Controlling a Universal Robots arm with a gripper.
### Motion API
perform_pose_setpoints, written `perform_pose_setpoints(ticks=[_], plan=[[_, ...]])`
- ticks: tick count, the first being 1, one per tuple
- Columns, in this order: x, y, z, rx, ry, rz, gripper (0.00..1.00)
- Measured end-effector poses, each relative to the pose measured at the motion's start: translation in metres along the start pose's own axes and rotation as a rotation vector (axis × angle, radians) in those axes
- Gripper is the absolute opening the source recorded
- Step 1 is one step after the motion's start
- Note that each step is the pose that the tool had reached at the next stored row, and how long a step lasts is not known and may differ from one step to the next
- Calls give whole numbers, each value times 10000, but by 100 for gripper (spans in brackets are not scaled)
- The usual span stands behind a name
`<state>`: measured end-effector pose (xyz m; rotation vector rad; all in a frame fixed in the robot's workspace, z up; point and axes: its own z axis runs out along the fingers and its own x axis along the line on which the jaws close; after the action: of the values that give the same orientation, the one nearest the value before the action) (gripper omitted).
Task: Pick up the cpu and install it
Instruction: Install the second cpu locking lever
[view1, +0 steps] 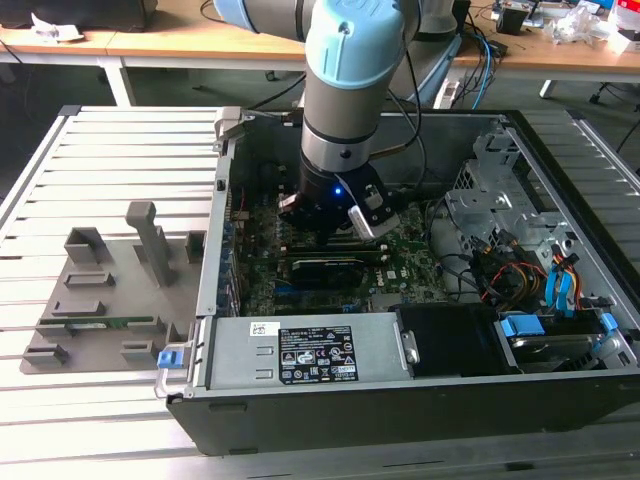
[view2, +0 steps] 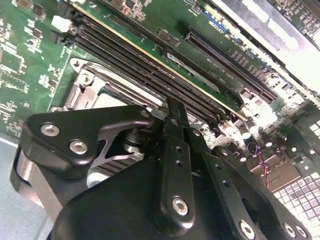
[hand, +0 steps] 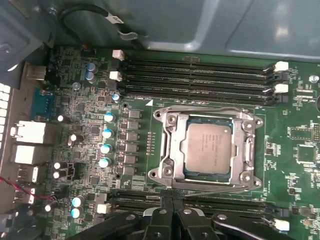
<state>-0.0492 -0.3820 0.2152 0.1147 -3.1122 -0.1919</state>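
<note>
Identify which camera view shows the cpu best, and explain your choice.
The first wrist view: the cpu lies in plain sight, seated in the socket frame. In the second wrist view the tool covers most of that frame.

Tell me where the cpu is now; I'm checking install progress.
In the first wrist view the cpu lies flat inside the metal socket frame on the motherboard, between rows of memory slots.

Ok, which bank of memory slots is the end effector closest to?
The bank right at the end effector; the other bank lies across the cpu and its socket, beside the case wall.
</note>
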Motion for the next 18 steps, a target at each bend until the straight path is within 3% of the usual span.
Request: perform_pose_setpoints(ticks=[5,13,18], plan=[[101,3,50,-47,-3,-1,11],[120,86,128,-132,4,-95,11],[137,133,179,-177,40,-402,11]])
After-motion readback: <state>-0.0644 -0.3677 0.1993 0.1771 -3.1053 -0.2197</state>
